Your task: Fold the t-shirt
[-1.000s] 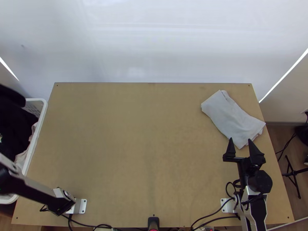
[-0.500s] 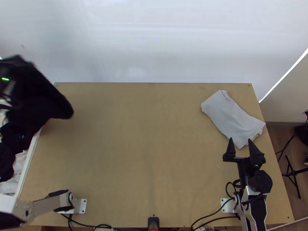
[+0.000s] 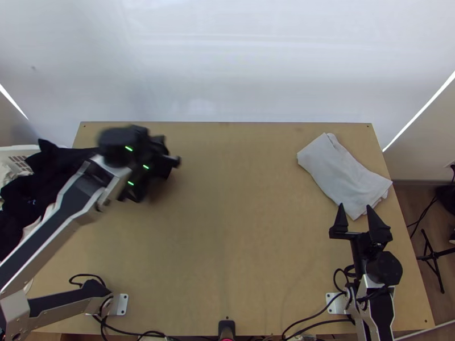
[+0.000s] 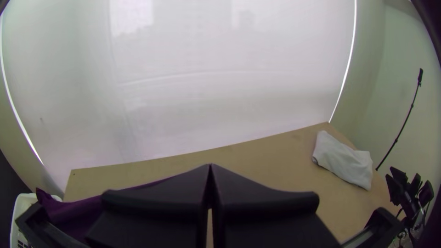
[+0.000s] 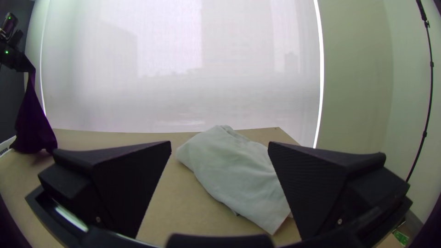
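Note:
My left gripper [image 3: 170, 161] is over the table's left part, blurred. A dark garment [image 3: 74, 157] trails from it toward the basket, and in the right wrist view this dark cloth [image 5: 33, 121] hangs down bunched beneath the gripper. The left wrist view has the left gripper [image 4: 210, 166] with fingertips together and purple-dark cloth [image 4: 73, 209] beside and below them. My right gripper [image 3: 355, 207] stands open at the near edge of a folded white cloth [image 3: 344, 173]. In the right wrist view, the right gripper [image 5: 219, 143] is spread around nothing, with the white cloth [image 5: 234, 170] beyond.
A white basket [image 3: 21, 150] with dark and light clothes sits at the table's left edge. Bare wood of the table [image 3: 244, 227] stretches between the arms. A thin black stand [image 4: 406, 119] rises beyond the right edge.
The left arm has swung from the basket rightward over the table, lifting dark cloth out of the basket and drawing it along. The right arm and the white cloth have kept still.

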Available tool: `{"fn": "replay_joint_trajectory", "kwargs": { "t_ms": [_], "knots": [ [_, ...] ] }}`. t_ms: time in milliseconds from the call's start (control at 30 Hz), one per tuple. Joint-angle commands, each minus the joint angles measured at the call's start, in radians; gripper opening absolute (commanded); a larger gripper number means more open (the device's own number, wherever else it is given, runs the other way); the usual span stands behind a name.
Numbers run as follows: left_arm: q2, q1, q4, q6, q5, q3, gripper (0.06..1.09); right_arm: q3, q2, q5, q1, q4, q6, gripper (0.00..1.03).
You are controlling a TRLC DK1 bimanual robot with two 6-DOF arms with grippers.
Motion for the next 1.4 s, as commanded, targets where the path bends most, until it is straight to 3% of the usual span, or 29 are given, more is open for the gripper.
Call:
{"fn": "replay_joint_trajectory", "kwargs": {
  "t_ms": [0,367,567,867,1133,1167,1200,1233,1267,1300,1367],
  "knots": [
    [0.071,-0.232,0.115,-0.050,-0.088,-0.103,0.09,0.000,0.000,0.000,0.000,0.000,0.000,0.98],
    [0.315,-0.413,0.151,-0.109,-0.122,0.007,0.09,0.000,0.000,0.000,0.000,0.000,0.000,0.98],
    [0.562,-0.469,0.147,-0.198,-0.124,0.239,0.09,0.000,0.000,0.000,0.000,0.000,0.000,0.98],
    [0.853,-0.516,0.074,-0.238,-0.125,0.659,0.09,0.000,0.000,0.000,0.000,0.002,0.000,0.98],
    [0.961,-0.516,0.060,-0.247,-0.125,0.794,0.10,0.000,0.000,-0.001,-0.026,0.002,0.003,0.98],
    [0.955,-0.515,0.062,-0.250,-0.124,0.797,0.13,0.000,0.000,0.000,-0.024,0.002,0.002,0.98],
    [0.944,-0.515,0.063,-0.250,-0.122,0.797,0.30,0.000,0.000,0.000,-0.030,0.002,-0.001,0.98],
    [0.936,-0.511,0.063,-0.249,-0.115,0.803,0.56,0.000,0.000,0.000,-0.040,0.002,0.002,0.98],
    [0.932,-0.508,0.055,-0.244,-0.073,0.815,0.88,0.000,0.000,0.000,-0.043,0.002,0.003,0.98],
    [0.927,-0.499,0.052,-0.231,-0.022,0.829,1.06,0.000,0.000,0.002,-0.046,0.002,0.000,0.98],
    [0.915,-0.488,0.052,-0.234,-0.013,0.848,1.04,0.000,-0.001,0.000,-0.049,0.006,0.002,0.98]
  ]
}}
